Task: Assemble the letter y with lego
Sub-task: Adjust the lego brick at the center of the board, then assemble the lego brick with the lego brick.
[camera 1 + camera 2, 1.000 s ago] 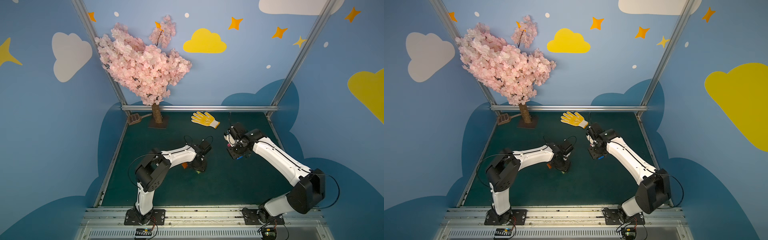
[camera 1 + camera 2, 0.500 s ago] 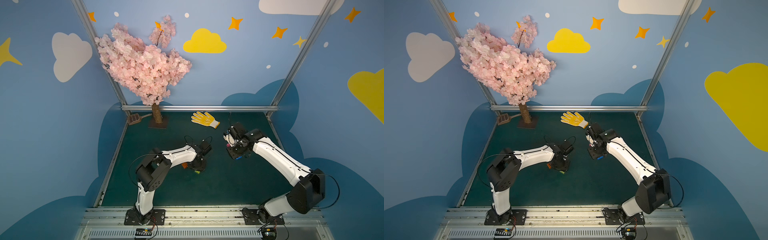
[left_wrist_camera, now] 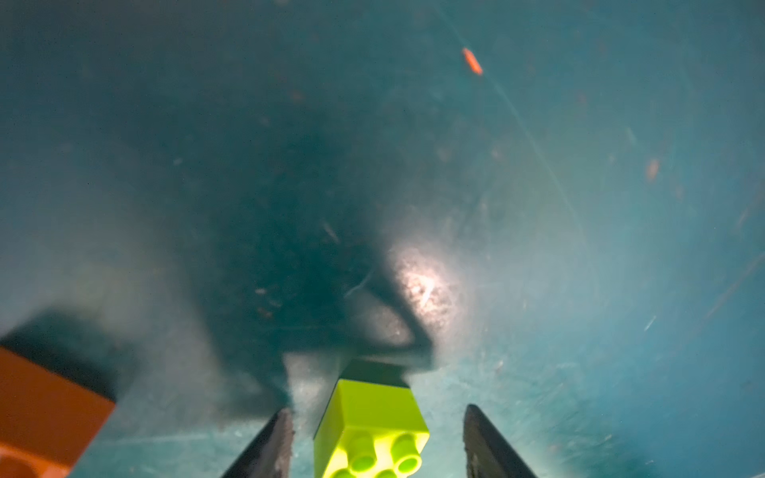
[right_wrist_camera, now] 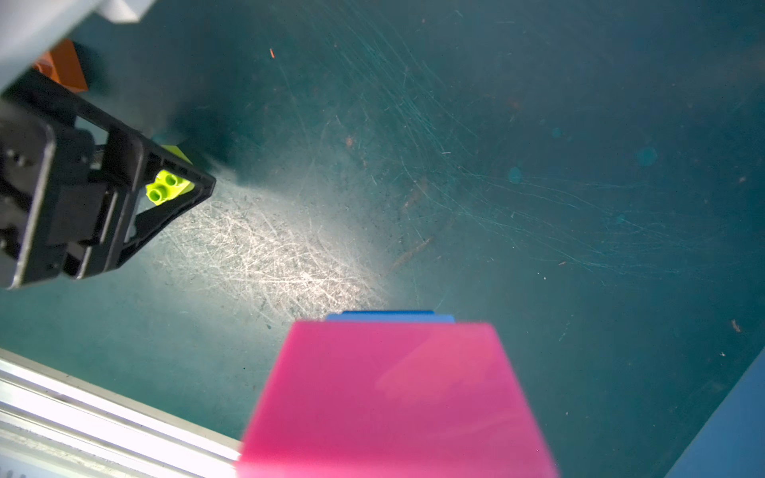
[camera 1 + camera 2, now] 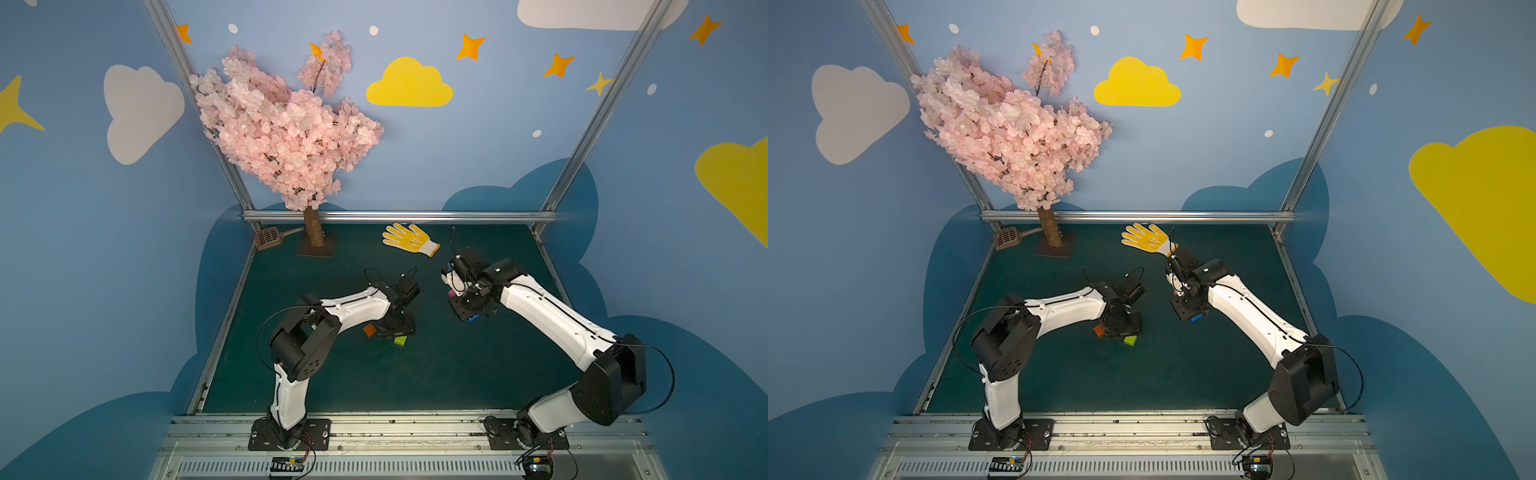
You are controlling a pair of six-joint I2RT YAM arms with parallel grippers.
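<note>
Low, left jaws gape around lime brick (image 3: 368, 430); raised right jaws clamp pink brick (image 4: 393, 397).

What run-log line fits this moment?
left fingers open around lime brick | right fingers hold pink-blue stack | orange brick loose

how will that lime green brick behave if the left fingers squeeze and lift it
Likely rigid: the lime green brick shows crisp hard-plastic edges. Probably light, being small between the left fingers. Its smooth sides might slip; boxy, it should not roll.
</note>
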